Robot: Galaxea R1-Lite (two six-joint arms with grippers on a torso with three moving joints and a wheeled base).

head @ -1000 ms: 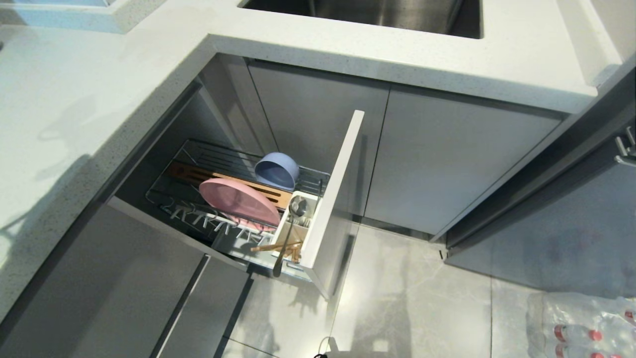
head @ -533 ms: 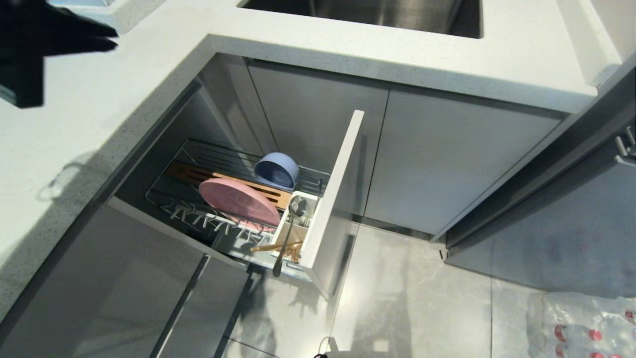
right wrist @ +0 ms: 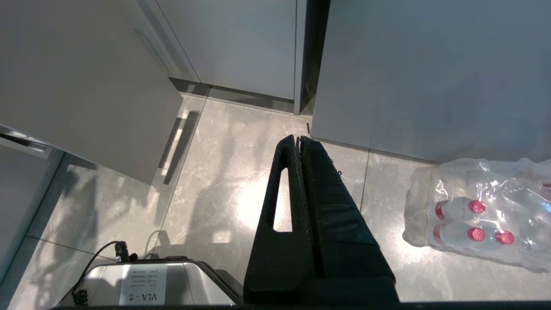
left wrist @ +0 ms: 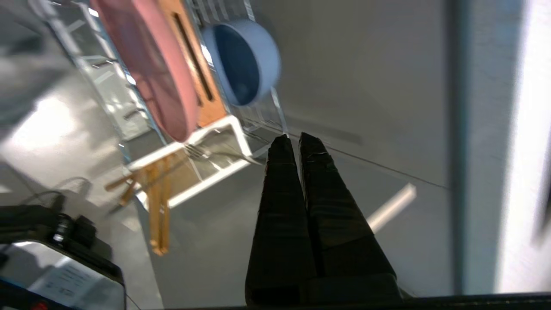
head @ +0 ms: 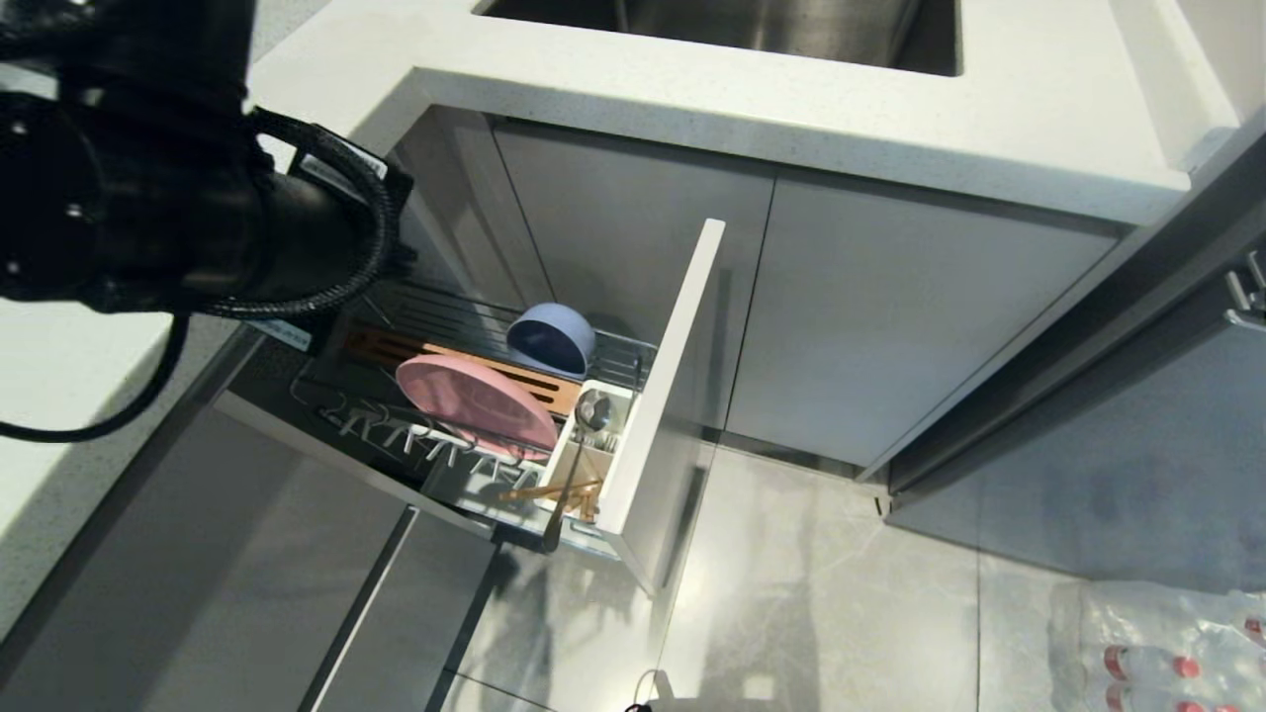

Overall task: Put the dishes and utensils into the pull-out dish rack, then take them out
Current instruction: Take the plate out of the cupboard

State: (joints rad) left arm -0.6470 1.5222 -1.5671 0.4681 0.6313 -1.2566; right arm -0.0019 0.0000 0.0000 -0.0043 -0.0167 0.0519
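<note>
The pull-out dish rack [head: 660, 396] has a smooth, matt light-grey front panel, a shiny chrome wire basket [head: 445, 321], a glossy white plastic cutlery holder [head: 584, 450] and a slotted insert [head: 465, 361] of bare wood. In the basket, the plate [head: 475, 400] looks matt salmon-pink plastic and the bowl [head: 551, 339] matt blue-grey. The chopsticks [head: 549, 489] are pale raw wood. Above the rack, the countertop [head: 791, 109] is speckled pale stone, beside a brushed-metal sink [head: 742, 25]. Below it, the floor [head: 791, 593] is polished, veined grey tile.

Pink plate [head: 477, 399], blue-grey bowl [head: 550, 338] in rack [head: 475, 435]
</note>
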